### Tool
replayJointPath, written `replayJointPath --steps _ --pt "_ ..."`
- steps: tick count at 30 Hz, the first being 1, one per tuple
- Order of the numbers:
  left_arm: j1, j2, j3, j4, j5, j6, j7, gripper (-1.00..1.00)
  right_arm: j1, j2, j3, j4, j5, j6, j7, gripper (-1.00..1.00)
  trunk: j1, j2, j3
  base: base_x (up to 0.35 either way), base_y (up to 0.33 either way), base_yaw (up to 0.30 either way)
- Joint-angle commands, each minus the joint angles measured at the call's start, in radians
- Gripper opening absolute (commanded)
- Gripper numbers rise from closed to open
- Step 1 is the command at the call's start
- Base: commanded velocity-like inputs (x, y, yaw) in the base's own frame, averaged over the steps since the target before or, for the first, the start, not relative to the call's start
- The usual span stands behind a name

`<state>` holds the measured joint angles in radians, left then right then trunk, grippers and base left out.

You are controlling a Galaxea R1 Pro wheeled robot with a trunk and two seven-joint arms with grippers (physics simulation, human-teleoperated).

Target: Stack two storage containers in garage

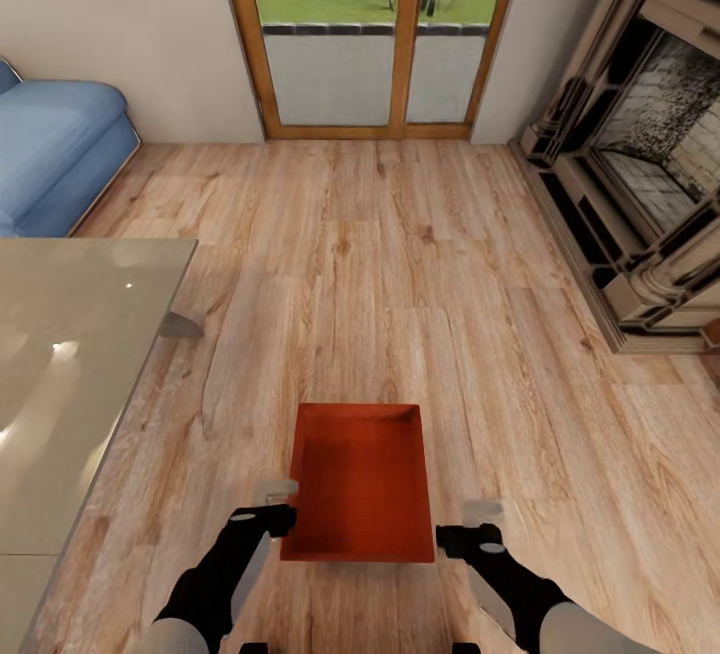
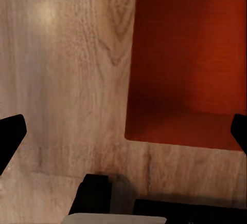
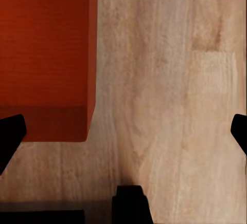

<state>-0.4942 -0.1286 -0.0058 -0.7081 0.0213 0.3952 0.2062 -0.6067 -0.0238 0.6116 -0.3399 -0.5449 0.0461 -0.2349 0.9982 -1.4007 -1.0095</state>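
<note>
While the robot looks down at the living room's wood floor (image 1: 420, 264), one orange-red storage container (image 1: 362, 482) sits on the planks right in front of it. The box has no lid and nothing inside. Its long sides run away from the robot, toward the glass doors (image 1: 372, 34) in the far wall.

The left gripper (image 1: 272, 506) hangs just beside the box's near left corner. The right gripper (image 1: 478, 526) hangs just beside the near right corner. From the head view it is hard to say if either one touches the box wall; they look a tiny bit apart from it.

In the left wrist view, the left gripper's jaws are spread wide, with the dark tips at both edges of the picture. The box (image 2: 188, 64) lies between them, nearer to one tip, with bare floor (image 2: 67, 80) by the other. In the right wrist view, the right gripper's jaws are wide too. A corner of the box (image 3: 46, 54) sits near one tip, and the rest is floor (image 3: 170, 90). Neither gripper holds anything.

Left of the box stands a low table (image 1: 70, 374) with a shiny grey glass top. Far past the table is a blue sofa (image 1: 55, 154). Far to the right of the box is the fireplace (image 1: 640, 144).
</note>
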Motion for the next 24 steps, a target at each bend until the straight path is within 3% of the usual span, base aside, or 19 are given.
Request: replayJointPath --steps 1,6,8,14,24 --pt "-0.013 -0.003 0.000 -0.001 -0.005 0.007 0.004 1.00 -0.025 0.000 0.008 0.001 -0.007 0.006 -0.008 1.00 0.000 0.000 -0.001 0.000 0.000 0.000" --pt "-0.056 -0.008 0.000 0.001 -0.016 0.004 0.002 1.00 -0.105 0.004 0.008 0.010 -0.010 0.009 -0.010 1.00 0.000 0.000 -0.001 0.000 0.000 0.000" --pt "-0.098 -0.009 0.000 0.022 -0.012 0.012 0.004 1.00 -0.128 0.005 0.007 0.015 -0.012 0.009 -0.010 1.00 0.000 0.000 -0.001 0.000 0.000 0.000" --pt "-0.154 -0.006 -0.001 0.134 -0.017 0.013 0.004 1.00 -0.142 0.032 0.009 0.019 -0.009 -0.004 -0.009 1.00 0.000 0.000 -0.001 0.000 0.000 0.000" --pt "-0.164 -0.007 0.000 0.120 -0.020 0.017 0.001 1.00 -0.143 0.042 0.013 0.018 -0.004 -0.005 -0.001 1.00 0.000 0.000 -0.001 0.000 0.000 0.000"
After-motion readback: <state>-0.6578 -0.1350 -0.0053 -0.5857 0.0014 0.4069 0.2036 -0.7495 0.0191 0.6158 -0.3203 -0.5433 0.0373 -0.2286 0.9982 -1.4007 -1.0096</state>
